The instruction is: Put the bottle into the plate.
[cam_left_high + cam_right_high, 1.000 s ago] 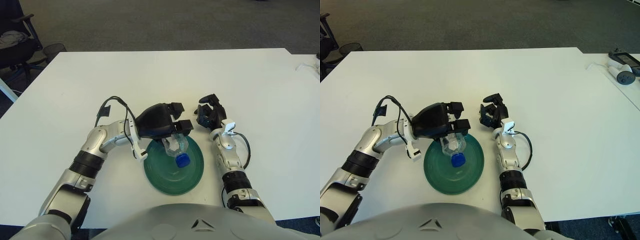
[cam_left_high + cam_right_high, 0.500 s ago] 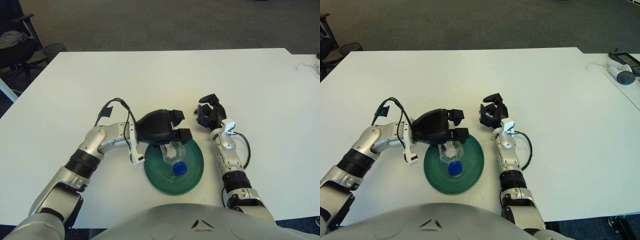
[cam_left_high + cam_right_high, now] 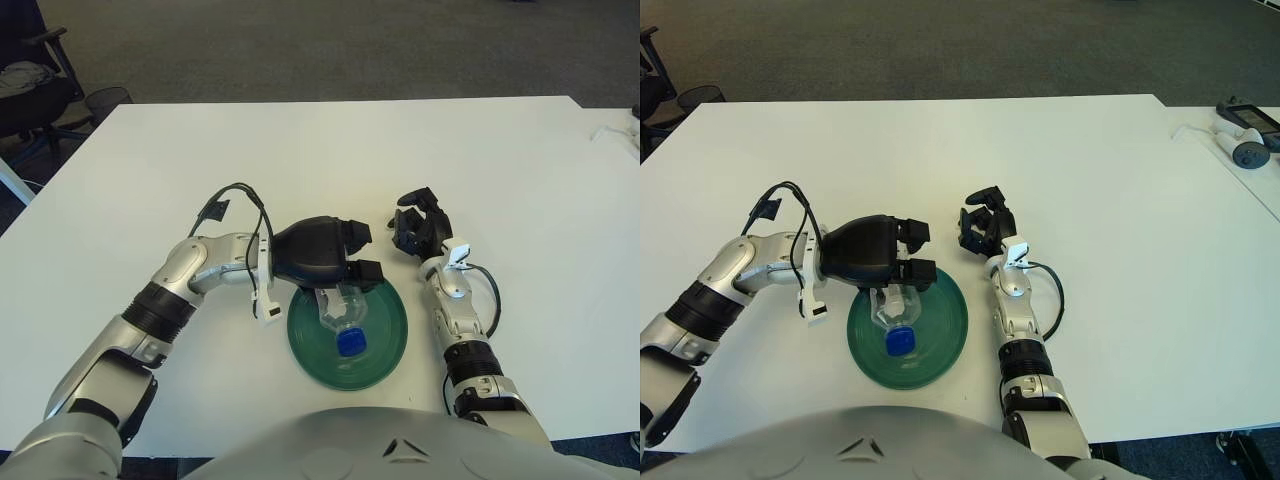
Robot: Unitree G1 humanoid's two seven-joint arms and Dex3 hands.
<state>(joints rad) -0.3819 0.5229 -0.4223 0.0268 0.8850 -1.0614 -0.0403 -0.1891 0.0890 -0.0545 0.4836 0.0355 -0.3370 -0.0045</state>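
A clear plastic bottle [image 3: 338, 312] with a blue cap [image 3: 350, 343] lies in the dark green plate [image 3: 385, 350] near the table's front edge, cap pointing toward me. My left hand [image 3: 352, 262] sits over the plate's far left rim. Its black fingers [image 3: 366, 271] are curled over the bottle's base end, which is partly hidden under the hand. My right hand [image 3: 415, 222] rests on the table just right of the plate and holds nothing; its fingers are curled.
The white table [image 3: 330, 160] stretches wide behind the plate. A black cable [image 3: 232, 196] loops off my left forearm. A white controller [image 3: 1246, 152] lies at the far right. An office chair [image 3: 30, 95] stands beyond the table's left corner.
My left hand has lowered and drawn slightly left with the bottle. The bottle has come down into the plate, its cap shifting toward me. The right hand has not moved.
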